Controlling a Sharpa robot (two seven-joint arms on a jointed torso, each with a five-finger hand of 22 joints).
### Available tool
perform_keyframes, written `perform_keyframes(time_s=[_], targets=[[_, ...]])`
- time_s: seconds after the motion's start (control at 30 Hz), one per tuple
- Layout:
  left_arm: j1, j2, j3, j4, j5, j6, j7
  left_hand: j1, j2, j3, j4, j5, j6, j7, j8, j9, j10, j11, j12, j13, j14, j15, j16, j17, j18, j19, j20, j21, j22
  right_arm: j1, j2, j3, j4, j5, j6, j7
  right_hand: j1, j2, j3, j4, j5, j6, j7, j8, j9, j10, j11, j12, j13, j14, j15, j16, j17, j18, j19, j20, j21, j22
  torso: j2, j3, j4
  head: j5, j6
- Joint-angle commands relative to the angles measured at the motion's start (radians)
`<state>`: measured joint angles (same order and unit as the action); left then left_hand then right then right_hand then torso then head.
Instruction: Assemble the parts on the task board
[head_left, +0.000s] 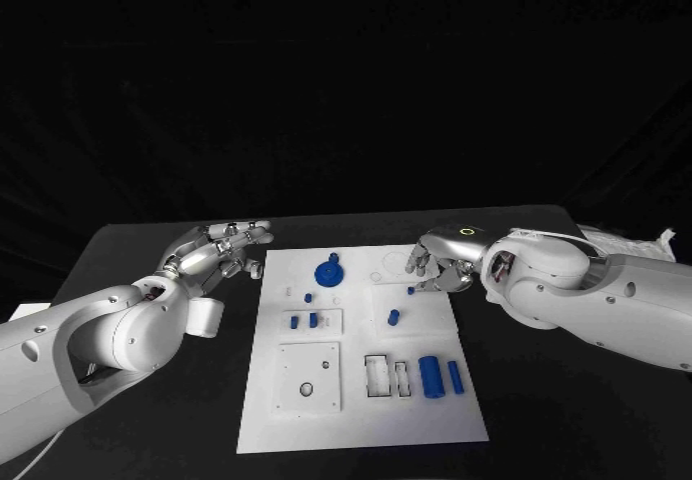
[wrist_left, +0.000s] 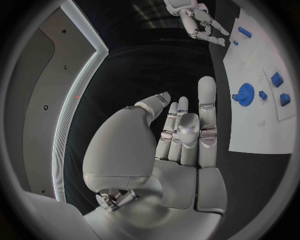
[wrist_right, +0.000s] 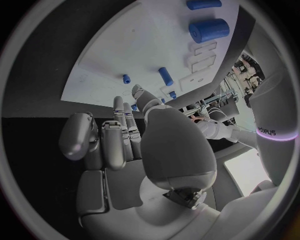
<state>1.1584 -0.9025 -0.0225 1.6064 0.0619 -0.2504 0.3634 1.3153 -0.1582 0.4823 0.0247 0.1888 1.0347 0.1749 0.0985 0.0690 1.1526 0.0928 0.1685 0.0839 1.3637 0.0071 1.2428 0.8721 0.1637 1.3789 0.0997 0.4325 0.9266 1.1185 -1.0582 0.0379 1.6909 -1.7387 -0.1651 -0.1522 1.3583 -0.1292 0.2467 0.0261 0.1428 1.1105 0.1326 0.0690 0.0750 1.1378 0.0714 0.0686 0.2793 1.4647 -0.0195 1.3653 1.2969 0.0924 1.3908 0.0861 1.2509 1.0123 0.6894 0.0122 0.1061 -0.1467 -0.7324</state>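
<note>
1. On the black table (head_left: 173, 420), the white task board (head_left: 361, 400) lies between the robot's two arms, its blue parts scattered across it rather than gathered in one spot.

2. Toward the board's far end sits a round blue gear-like part (head_left: 330, 272). A small blue piece (head_left: 411, 291) lies just beside the right hand, and a short blue peg (head_left: 394, 317) rests nearer the middle.

3. Two small blue pegs (head_left: 304, 322) stand or lie on a raised oblong plate on the left side; whether they are fully seated cannot be told.

4. A thick blue cylinder (head_left: 431, 377) and a thinner blue rod (head_left: 456, 376) lie loose at the near right, beside two open rectangular slots (head_left: 388, 376). A square plate (head_left: 309, 377) with a small hole shows nothing fitted.

5. Right hand (head_left: 441, 263) hovers over the board's far right part, fingers curled downward and apart, holding nothing visible.

6. Left hand (head_left: 219, 252) hangs off the board's left edge, above the table, fingers extended and spread, nothing in its grasp.

7. By the look of it, assembly is at an early stage: most parts appear loose, with the larger pieces still to be placed.
</note>
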Motion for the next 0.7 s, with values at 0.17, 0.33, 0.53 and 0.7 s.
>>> perform_keyframes(time_s=[0.17,0.33,0.53,0.7], targets=[[0.0,-0.005,0.0,0.01,0.055,0.022,0.042,-0.01,0.003,-0.011,0.0,-0.001,0.006,-0.004,0.003,-0.001,0.004,0.002,0.005,0.002,-0.011,-0.001,-0.009,-0.007,0.016,-0.007,0.0,-0.006,-0.003,-0.01,0.027,0.0,-0.007,-0.131,0.047,-0.052,0.02,-0.005,0.046,0.003,-0.028,-0.002,-0.003,-0.006,-0.004,-0.013,0.0,-0.004,-0.058,0.052,0.006,-0.013,-0.01,0.014,-0.002,0.001,-0.01,-0.01,0.001,0.0001,0.0021,0.002,-0.004],[0.0,-0.008,0.0,0.016,0.056,0.018,0.038,-0.009,0.003,-0.013,-0.001,-0.001,0.006,-0.004,0.003,-0.001,0.003,0.002,0.007,0.002,-0.012,-0.001,-0.011,-0.011,0.016,-0.007,0.0,-0.007,-0.004,-0.023,0.048,0.0,-0.023,-0.131,0.07,-0.046,0.033,-0.004,0.092,0.003,-0.045,0.0,-0.004,-0.006,-0.004,-0.011,0.0,-0.003,-0.096,0.053,0.005,-0.016,-0.016,0.014,0.001,0.0,-0.011,-0.01,0.002,-0.0001,0.0033,0.006,-0.01],[-0.001,-0.011,0.0,0.019,0.056,0.012,0.033,-0.006,0.004,-0.018,-0.003,-0.001,0.003,-0.001,0.001,-0.002,-0.001,0.004,0.01,0.002,-0.018,0.0,-0.016,-0.021,0.016,-0.009,0.0,-0.01,-0.007,-0.036,0.067,0.0,-0.044,-0.125,0.094,-0.037,0.032,-0.015,0.13,0.003,-0.046,0.004,-0.004,-0.005,-0.004,-0.002,0.001,-0.001,-0.128,0.053,0.005,-0.017,-0.02,0.013,0.002,0.001,-0.013,-0.013,0.002,0.0002,0.0015,0.014,-0.016],[-0.001,-0.012,0.0,0.02,0.056,0.01,0.029,-0.004,0.005,-0.02,-0.005,0.0,0.001,0.0,0.0,-0.002,-0.004,0.004,0.011,0.002,-0.02,0.001,-0.018,-0.025,0.016,-0.01,0.001,-0.012,-0.008,-0.042,0.078,0.0,-0.058,-0.123,0.1,-0.033,0.03,-0.017,0.143,0.004,-0.048,0.006,-0.004,-0.004,-0.004,0.003,0.001,0.0,-0.138,0.053,0.007,-0.018,-0.022,0.014,0.002,0.002,-0.015,-0.015,0.001,0.0009,0.0009,0.016,-0.017]])
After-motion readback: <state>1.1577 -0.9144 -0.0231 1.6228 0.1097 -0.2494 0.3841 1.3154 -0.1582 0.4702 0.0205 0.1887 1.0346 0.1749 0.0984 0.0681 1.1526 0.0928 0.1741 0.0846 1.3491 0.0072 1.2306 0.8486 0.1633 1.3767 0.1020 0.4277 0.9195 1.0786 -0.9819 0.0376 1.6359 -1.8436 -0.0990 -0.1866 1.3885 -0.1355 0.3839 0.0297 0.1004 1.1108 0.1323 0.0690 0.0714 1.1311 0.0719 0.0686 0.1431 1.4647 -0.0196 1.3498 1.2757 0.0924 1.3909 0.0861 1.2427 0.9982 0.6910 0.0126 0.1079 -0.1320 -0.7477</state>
